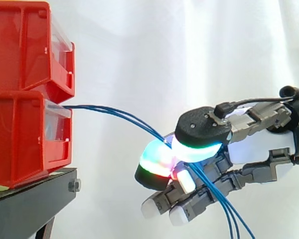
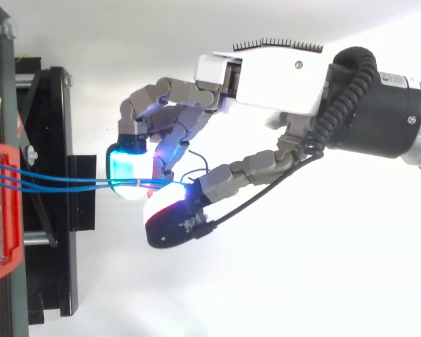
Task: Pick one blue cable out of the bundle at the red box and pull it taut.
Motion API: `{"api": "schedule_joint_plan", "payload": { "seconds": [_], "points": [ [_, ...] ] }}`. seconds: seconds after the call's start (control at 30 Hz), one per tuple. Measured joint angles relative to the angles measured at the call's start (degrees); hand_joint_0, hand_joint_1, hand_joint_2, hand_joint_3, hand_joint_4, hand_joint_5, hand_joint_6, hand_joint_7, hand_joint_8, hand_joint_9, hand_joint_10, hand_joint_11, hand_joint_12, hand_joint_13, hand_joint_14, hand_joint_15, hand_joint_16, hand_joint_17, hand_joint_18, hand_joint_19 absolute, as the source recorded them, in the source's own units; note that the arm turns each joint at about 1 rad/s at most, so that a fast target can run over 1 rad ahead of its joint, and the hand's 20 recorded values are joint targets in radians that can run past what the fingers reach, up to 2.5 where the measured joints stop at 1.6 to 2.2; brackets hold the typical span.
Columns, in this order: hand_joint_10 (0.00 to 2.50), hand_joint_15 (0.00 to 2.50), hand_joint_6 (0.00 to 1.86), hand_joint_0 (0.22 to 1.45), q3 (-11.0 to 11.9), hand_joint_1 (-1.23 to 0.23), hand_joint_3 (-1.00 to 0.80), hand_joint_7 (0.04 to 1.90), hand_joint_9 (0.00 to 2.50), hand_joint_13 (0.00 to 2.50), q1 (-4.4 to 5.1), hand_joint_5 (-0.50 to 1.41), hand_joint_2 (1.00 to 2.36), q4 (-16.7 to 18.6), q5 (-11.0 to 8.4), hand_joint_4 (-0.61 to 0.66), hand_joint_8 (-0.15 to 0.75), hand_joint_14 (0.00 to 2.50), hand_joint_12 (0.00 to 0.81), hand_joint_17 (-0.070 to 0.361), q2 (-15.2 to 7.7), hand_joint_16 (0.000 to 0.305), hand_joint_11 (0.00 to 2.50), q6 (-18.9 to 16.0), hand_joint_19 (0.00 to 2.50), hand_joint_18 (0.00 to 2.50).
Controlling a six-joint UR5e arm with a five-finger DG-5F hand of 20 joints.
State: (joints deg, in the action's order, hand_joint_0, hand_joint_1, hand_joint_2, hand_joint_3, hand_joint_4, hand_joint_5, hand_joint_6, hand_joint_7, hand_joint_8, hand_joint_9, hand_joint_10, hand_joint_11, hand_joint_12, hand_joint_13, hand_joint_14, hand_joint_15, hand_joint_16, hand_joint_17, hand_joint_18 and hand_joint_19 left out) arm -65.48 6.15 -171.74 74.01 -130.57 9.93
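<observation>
Currently, in the side view, the blue cables leave the lower red bin, sag, and pass between the pads of the hand, which pinch them. In the top view, the cables converge at this pinch; no single one is isolated yet. The grasp step appears incomplete. Next move: open the pads in place to sort out a single cable.
</observation>
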Motion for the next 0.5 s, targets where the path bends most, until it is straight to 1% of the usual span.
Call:
{"api": "schedule_joint_plan", "payload": {
  "seconds": [0.2, 0.27, 0.33, 0.5],
  "points": [
    [0.01, 0.21, 0.83, 0.52, 0.0, -0.8, -0.5, 1.08, 1.0, 0.46, 0.0, -0.1, 1.0, 0.0, 0.0, 0.17, 0.294, 0.01, 0.359, 0.118, -0.01, 0.053, 0.59, 0.0, 0.3, 0.5],
    [0.01, 0.21, 0.82, 0.52, 0.0, -0.78, -0.49, 1.09, 1.03, 0.48, 0.0, -0.09, 1.0, 0.0, 0.0, 0.16, 0.295, 0.01, 0.354, 0.116, 0.01, 0.052, 0.58, 0.0, 0.3, 0.51],
    [0.01, 0.22, 0.82, 0.56, 0.0, -0.71, -0.42, 1.11, 1.05, 0.49, 0.01, -0.09, 1.01, 0.0, 0.0, 0.15, 0.29, 0.01, 0.346, 0.11, 0.01, 0.049, 0.58, 0.0, 0.31, 0.51],
    [0.01, 0.22, 0.83, 0.58, 0.0, -0.7, -0.28, 1.11, 1.08, 0.51, 0.02, -0.09, 1.01, 0.0, 0.0, 0.11, 0.295, 0.01, 0.343, 0.108, 0.01, 0.048, 0.59, 0.0, 0.32, 0.52]
  ]
}}
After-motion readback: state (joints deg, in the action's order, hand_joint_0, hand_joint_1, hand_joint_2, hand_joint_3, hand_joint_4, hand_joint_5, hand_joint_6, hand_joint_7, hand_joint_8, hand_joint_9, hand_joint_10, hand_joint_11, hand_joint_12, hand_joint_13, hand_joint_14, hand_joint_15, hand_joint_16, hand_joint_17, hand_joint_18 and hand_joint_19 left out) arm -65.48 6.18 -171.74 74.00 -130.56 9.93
